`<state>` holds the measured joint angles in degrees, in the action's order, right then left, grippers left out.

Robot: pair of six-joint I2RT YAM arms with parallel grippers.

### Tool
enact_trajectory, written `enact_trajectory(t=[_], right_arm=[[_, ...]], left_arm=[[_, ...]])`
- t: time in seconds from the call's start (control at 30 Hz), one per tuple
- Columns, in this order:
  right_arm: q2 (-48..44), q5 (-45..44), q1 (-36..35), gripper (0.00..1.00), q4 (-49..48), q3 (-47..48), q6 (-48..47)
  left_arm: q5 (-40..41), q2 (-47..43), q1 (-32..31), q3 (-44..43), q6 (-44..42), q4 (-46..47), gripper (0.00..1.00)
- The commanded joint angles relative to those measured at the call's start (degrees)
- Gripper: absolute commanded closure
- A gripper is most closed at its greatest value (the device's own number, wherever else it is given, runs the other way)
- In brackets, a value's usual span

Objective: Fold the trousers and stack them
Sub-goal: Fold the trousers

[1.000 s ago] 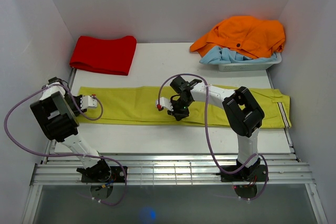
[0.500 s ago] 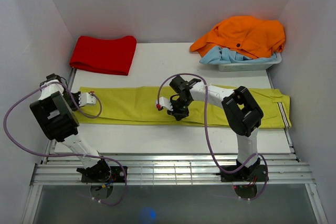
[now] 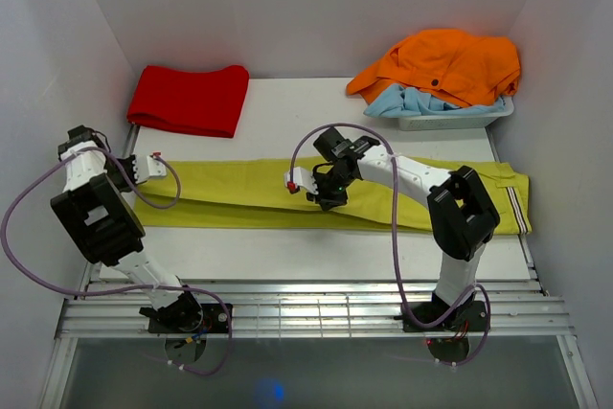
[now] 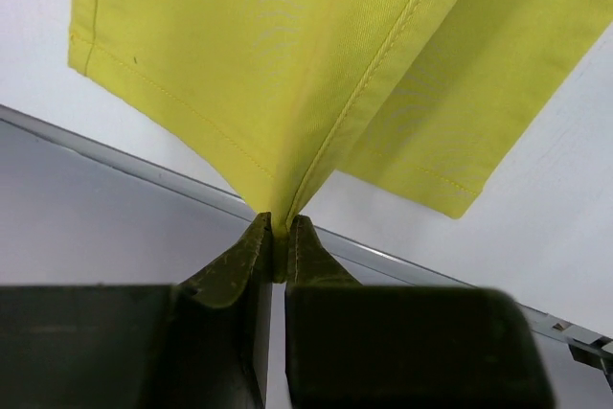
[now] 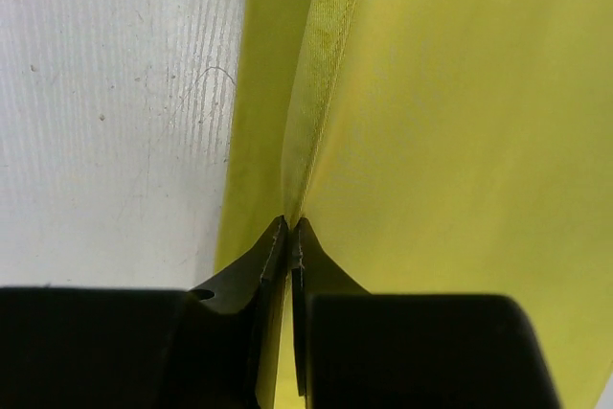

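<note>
The yellow-green trousers (image 3: 239, 189) lie stretched across the table, waistband with striped lining at the right end (image 3: 517, 200). My left gripper (image 3: 153, 166) is at the leg-hem end on the left, shut on the trousers' fabric (image 4: 287, 93), which hangs pinched between its fingers (image 4: 244, 256) and lifted off the table. My right gripper (image 3: 321, 193) is over the middle of the trousers, shut on a fold of the yellow-green cloth (image 5: 460, 122) near its near edge.
A folded red garment (image 3: 189, 100) lies at the back left. A white tray (image 3: 450, 119) at the back right holds an orange garment (image 3: 450, 64) over a light blue one (image 3: 407, 101). White walls close in left, right and back; a metal rail (image 3: 316, 313) runs along the near edge.
My left gripper has closed on the trouser leg end and moved up and to the back left, lifting it. My right gripper has risen slightly with its fold.
</note>
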<state>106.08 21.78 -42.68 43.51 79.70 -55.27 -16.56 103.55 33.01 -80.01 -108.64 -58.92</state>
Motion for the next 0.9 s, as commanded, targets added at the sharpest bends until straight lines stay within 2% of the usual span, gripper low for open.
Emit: enact_trajectory(t=[0.0,0.27,0.5,0.6,0.63,0.67,0.7,0.73,0.77,0.87], right_arm=[[-2.72,-0.16,0.58,0.92,4.22,-2.44,0.16],[0.70,0.19,0.49,0.92,0.18,-7.10,0.24],[6.32,-0.51,0.49,0.92,-1.58,-5.96,0.33],[8.25,-1.30,0.23,0.92,-1.93,-4.91,0.95],[8.70,-1.56,0.14,0.91,-1.24,-4.38,1.12],[8.79,-1.48,0.14,0.86,-1.14,-3.51,1.56],[8.01,-1.30,0.14,0.74,-1.40,-3.50,1.83],[7.22,-0.87,0.14,0.73,-2.62,-3.67,2.09],[6.51,-0.78,0.14,0.73,-3.33,-4.02,2.53],[5.80,-1.12,0.14,0.88,-3.35,-3.42,2.88]], left_arm=[[-0.76,-6.33,1.70,1.60,-1.75,-0.67,1.00],[0.21,-8.71,1.79,13.10,-1.57,0.12,1.00],[3.46,-8.01,1.79,23.29,-0.96,-0.23,1.00],[4.25,-7.31,1.53,26.21,1.84,2.65,1.00],[4.69,-6.79,1.35,26.31,2.98,3.10,1.00],[4.52,-6.26,1.35,25.61,4.04,3.10,1.00],[4.43,-5.56,1.35,24.56,6.14,1.89,1.00],[4.25,-4.24,1.44,23.24,6.86,1.00,1.00],[2.77,-3.88,1.70,19.75,7.38,0.04,1.00],[-0.13,-3.96,1.88,11.23,7.66,-4.97,1.00]])
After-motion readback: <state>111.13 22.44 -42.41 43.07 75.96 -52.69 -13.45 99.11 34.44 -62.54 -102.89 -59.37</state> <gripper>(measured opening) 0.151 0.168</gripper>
